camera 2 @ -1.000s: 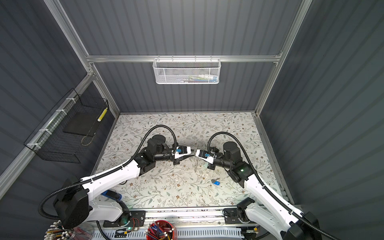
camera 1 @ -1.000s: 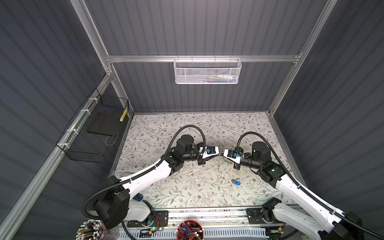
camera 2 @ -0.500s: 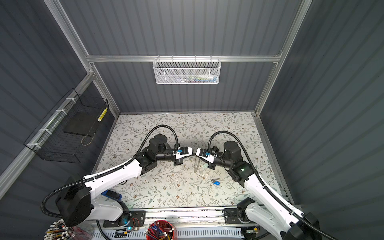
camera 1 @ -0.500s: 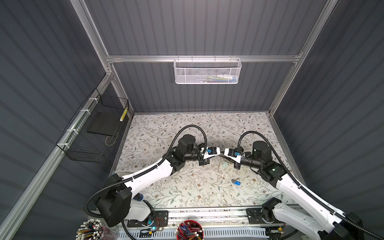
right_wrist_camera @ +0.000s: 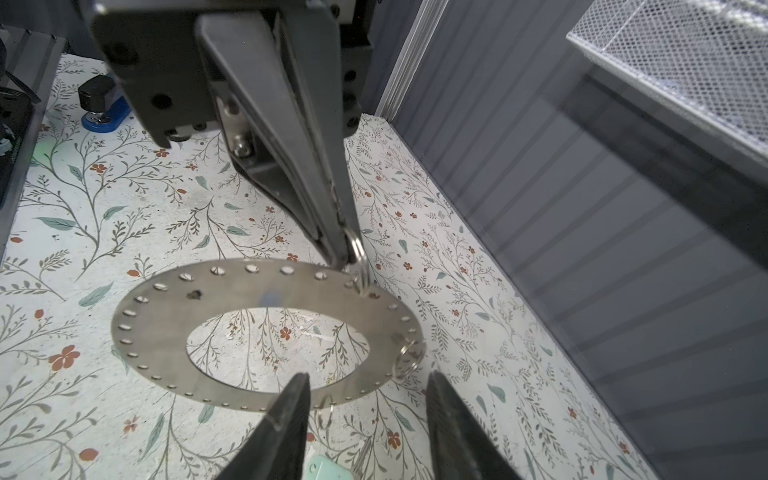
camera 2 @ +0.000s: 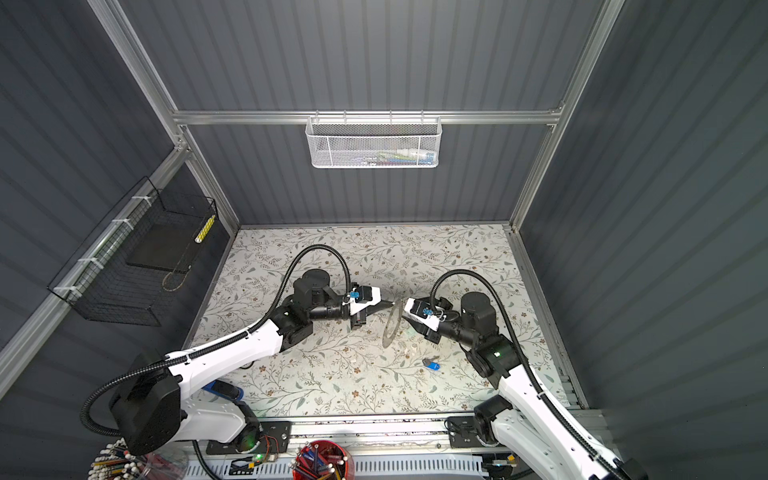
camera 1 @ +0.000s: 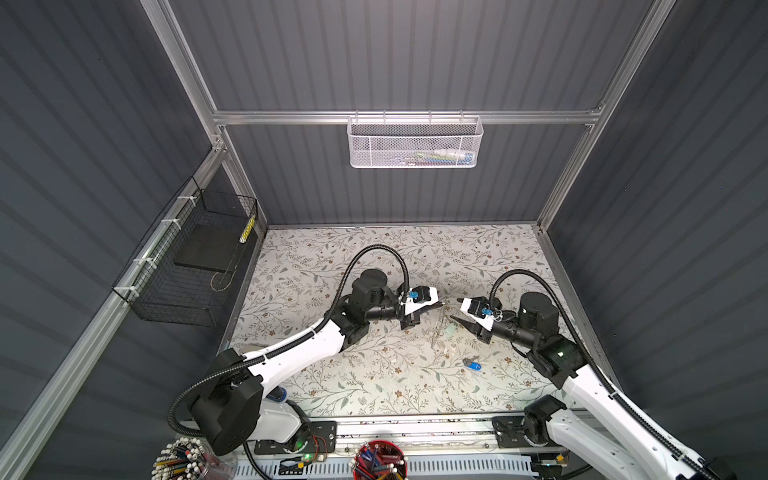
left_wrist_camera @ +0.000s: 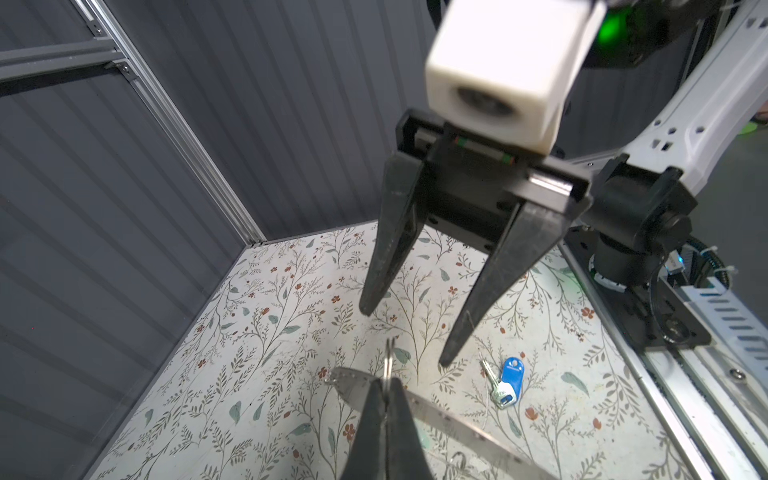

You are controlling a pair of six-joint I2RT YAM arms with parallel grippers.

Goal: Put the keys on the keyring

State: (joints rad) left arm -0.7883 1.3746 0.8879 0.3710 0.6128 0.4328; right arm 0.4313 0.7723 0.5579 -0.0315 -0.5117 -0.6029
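Note:
The keyring point(right_wrist_camera: 149, 324), a large flat grey ring with small holes round its rim, hangs above the table. It shows nearly edge-on in the top left view and as a narrow oval in the top right. My left gripper point(left_wrist_camera: 386, 382) point(right_wrist_camera: 340, 259) is shut on a small split ring point(right_wrist_camera: 359, 249) at the keyring's rim. My right gripper point(right_wrist_camera: 368, 376) point(left_wrist_camera: 405, 336) stands open just off the same end of the keyring, touching nothing. A key with a mint-green tag point(right_wrist_camera: 326, 467) lies on the table below the keyring. The key with the blue tag point(left_wrist_camera: 507, 384) point(camera 1: 472, 365) lies on the table near the right arm.
A blue-and-black stapler point(right_wrist_camera: 102, 108) point(camera 2: 224, 388) sits at the front left by the left arm's base. A white mesh basket point(camera 1: 415, 143) hangs on the back wall and a black wire basket point(camera 1: 187, 266) on the left wall. Pen cups point(camera 1: 380, 461) stand at the front edge.
My left gripper has shut on the keyring's small split ring. My right gripper has opened, let go of the keyring and drawn back a little.

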